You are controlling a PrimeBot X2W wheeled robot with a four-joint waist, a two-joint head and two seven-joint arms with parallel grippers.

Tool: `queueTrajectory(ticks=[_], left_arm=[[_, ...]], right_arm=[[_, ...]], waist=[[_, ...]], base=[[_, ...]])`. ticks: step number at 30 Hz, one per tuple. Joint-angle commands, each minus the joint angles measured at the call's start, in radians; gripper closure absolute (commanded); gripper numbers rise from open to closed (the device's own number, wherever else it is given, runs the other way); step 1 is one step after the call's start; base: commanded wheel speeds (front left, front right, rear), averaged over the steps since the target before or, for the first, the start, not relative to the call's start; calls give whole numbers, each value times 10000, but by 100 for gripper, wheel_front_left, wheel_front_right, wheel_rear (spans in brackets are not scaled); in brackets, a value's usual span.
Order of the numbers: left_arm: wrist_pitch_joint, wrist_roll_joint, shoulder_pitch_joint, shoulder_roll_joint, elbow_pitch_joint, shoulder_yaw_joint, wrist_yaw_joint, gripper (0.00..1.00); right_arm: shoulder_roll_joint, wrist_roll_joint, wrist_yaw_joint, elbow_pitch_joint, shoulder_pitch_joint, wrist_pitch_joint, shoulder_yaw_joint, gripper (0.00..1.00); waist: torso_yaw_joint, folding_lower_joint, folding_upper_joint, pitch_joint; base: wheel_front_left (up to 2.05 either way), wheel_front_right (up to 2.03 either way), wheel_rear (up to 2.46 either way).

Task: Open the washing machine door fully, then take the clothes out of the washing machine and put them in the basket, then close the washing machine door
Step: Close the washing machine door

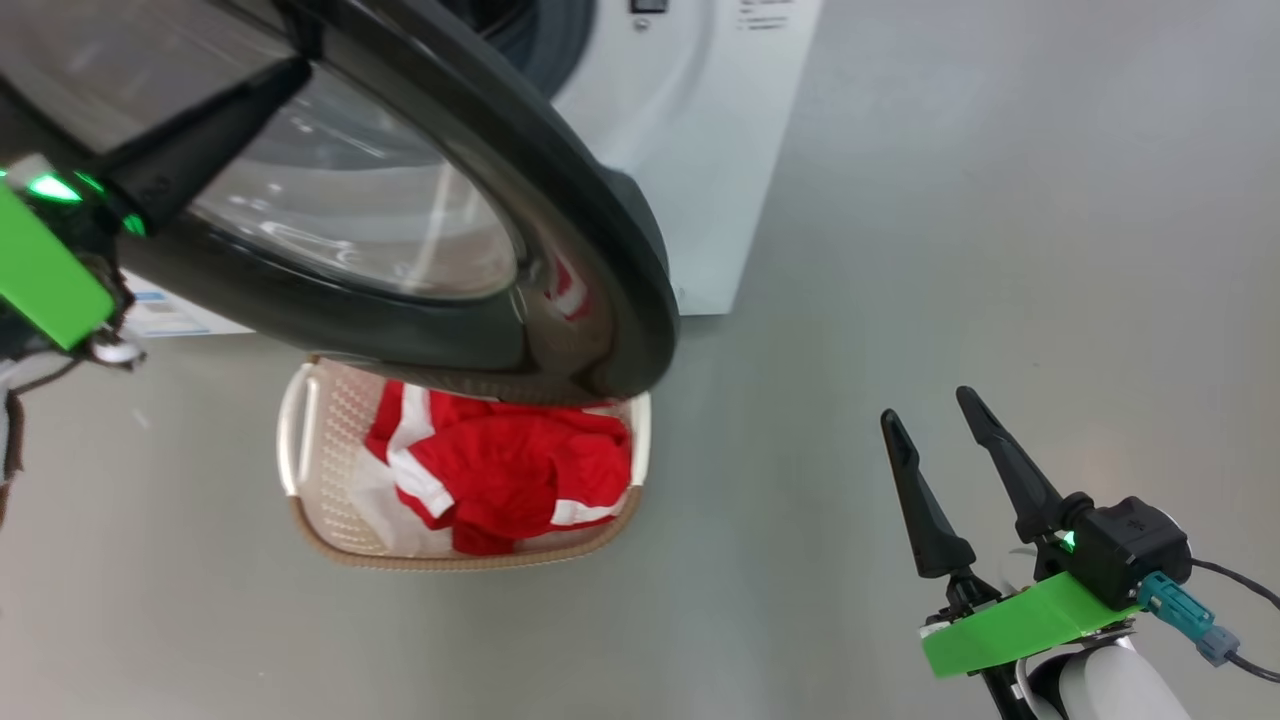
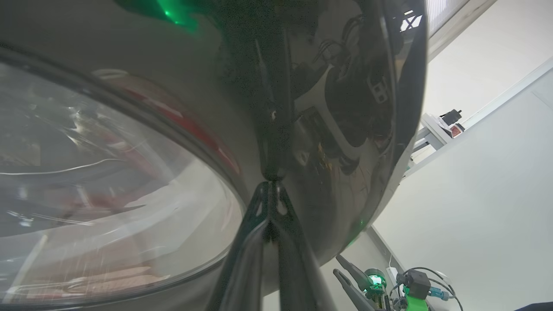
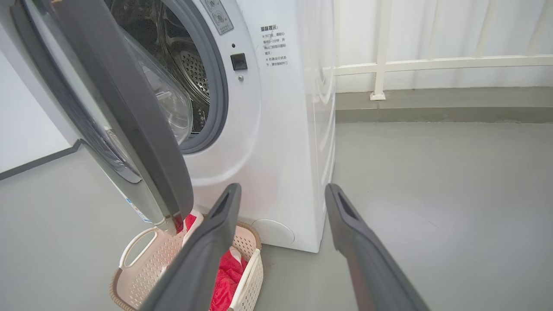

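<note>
Clothes point(image 1: 500, 470) lie in the basket point(image 1: 300, 420) under the half-open door point(image 1: 560, 200); the left gripper point(image 2: 271, 183), clenched and empty, touches the door's outer rim with the machine point(image 1: 700, 150) beyond, while the right gripper point(image 1: 928, 405) hangs released, well apart.

Plain grey floor point(image 1: 1000, 250), white washing machine point(image 1: 700, 150) standing on it top centre, basket point(image 1: 335, 470) (cream, brown rim) just below.

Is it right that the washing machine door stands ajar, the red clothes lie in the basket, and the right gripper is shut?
No: the right gripper is open, its fingers well apart in the right wrist view. The washing machine door is ajar and the clothes lie in the basket.
</note>
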Motion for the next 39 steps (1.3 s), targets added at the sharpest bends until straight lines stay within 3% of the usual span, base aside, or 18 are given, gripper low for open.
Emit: queueTrajectory(ticks=[1,10,19,34,39], left_arm=[[-177,-4,-471,557,-124,356,-69,100],[-1224,2,-875,809,256,-105,-69,100],[-1597,-362,-756,1060,352,-550,-69,100],[-2803,-619,1196,1335,-103,-853,-69,99],[-3394,-563,2103,1258,-58,-1141,-69,59]], right_arm=[[29,91,63,-292,-249,-65,244,0],[31,216,63,-346,-304,-65,234,0],[31,218,63,-340,-267,-65,152,0],[31,-23,63,-240,-39,-65,-2,0],[31,-129,63,-208,99,-65,-58,0]], waist=[[-310,0,0,204],[-618,0,0,296],[-431,0,0,160],[294,0,0,-379],[565,0,0,-592]], base=[[0,0,0],[0,0,0],[0,0,0],[0,0,0],[0,0,0]])
